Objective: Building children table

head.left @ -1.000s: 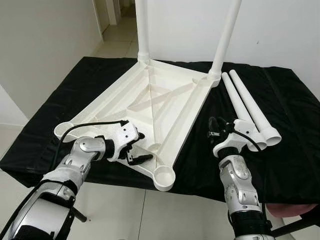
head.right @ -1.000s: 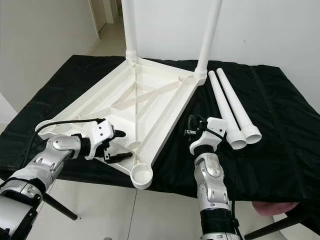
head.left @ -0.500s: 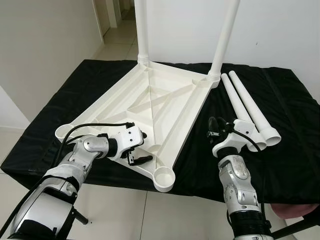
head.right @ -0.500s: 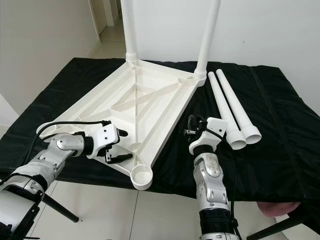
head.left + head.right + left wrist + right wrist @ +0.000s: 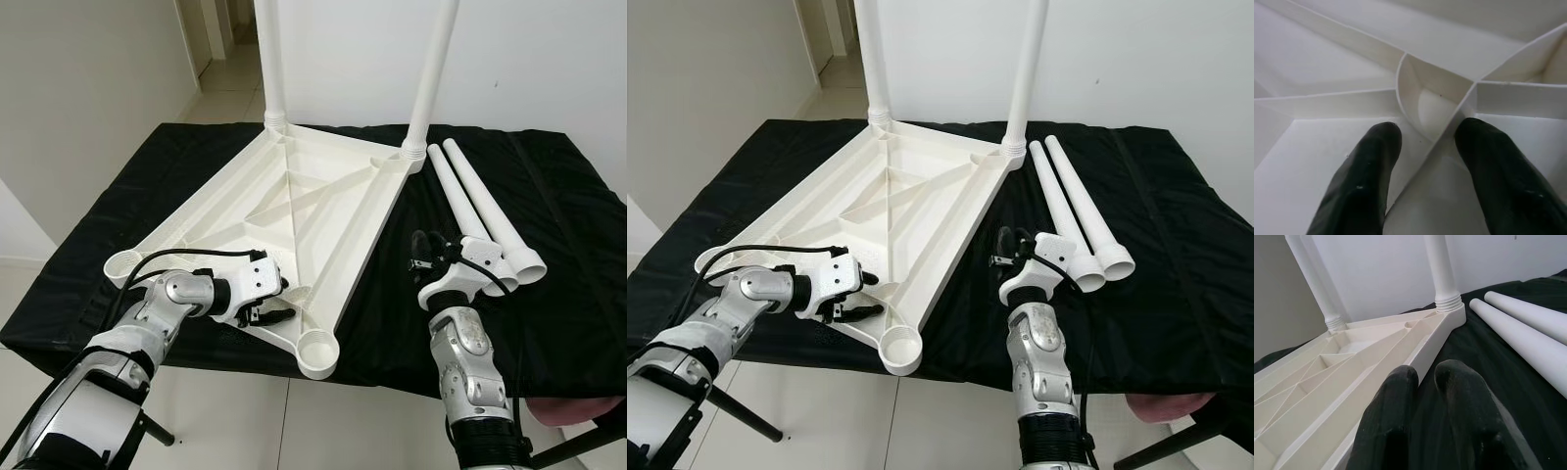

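Left wrist view: left gripper (image 5: 1425,147) fingers standing apart, straddling thin rib inside upturned white plastic tabletop (image 5: 294,206), lying on black cloth (image 5: 549,284). Right gripper (image 5: 1425,377) fingers sitting nearly together, holding nothing, hovering beside two loose white plastic legs (image 5: 480,211).
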Robot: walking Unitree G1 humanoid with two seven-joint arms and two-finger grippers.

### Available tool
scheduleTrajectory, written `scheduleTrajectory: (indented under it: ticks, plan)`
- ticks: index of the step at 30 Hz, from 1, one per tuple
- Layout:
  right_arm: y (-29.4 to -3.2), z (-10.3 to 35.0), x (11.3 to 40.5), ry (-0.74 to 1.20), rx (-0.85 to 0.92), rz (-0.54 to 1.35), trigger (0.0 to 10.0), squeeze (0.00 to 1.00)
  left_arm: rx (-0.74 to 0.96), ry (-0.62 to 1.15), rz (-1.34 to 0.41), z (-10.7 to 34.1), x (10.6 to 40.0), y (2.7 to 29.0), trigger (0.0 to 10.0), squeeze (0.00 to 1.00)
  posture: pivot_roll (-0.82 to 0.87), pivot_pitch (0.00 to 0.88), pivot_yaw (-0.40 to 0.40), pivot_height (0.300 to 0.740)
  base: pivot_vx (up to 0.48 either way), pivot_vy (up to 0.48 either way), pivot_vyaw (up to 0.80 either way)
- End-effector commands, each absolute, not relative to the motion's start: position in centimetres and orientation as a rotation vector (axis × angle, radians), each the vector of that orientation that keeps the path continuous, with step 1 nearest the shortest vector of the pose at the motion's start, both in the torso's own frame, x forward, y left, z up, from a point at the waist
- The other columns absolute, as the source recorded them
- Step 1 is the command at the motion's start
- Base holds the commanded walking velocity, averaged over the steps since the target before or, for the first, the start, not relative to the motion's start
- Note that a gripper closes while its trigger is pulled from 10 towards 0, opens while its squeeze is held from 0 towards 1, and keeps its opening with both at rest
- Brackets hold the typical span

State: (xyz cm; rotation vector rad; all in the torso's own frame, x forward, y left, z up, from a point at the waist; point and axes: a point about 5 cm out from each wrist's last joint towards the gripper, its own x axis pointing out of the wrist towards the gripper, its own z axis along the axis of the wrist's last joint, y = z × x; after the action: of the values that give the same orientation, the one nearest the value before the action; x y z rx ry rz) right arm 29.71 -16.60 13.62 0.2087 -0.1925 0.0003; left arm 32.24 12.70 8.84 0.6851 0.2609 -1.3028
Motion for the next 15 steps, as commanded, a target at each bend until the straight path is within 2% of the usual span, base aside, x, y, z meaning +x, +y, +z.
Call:
scheduleTrajectory:
  ticks: [1,15]
  plan:
    - [-16.64,13.71,29.62,-0.194,0.215,-0.009,10.0,0.00,0.619,0.611,-1.550,4.87,28.83,15.06,0.0,0.00,-0.13,0.000,0.088,0.740,0.000,0.000,0.00]
    - [-16.54,13.65,29.67,-0.189,0.219,-0.008,10.0,0.00,0.584,0.616,-1.550,4.90,28.58,15.55,0.0,0.00,-0.12,0.000,0.084,0.740,0.000,0.000,0.00]
